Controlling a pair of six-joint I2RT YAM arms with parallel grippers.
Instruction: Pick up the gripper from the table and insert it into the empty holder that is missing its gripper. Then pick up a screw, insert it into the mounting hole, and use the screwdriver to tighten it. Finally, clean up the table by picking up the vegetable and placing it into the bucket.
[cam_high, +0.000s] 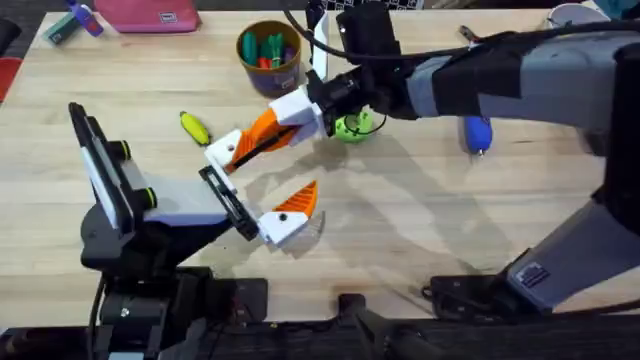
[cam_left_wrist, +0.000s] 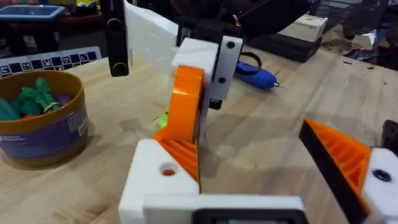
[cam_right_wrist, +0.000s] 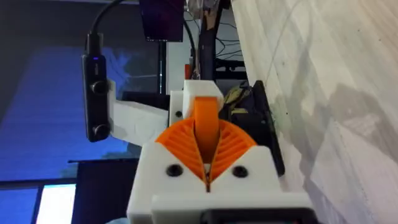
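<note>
Left gripper (cam_high: 255, 185) sits nearest, jaws spread wide. The right gripper (cam_high: 290, 112) is clamped on the orange gripper (cam_left_wrist: 186, 106), lined up right against the left arm's holder (cam_left_wrist: 155, 180), long axis along it.

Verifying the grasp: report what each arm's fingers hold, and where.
Right gripper clamps the orange gripper by one end; left gripper is open, empty.
</note>
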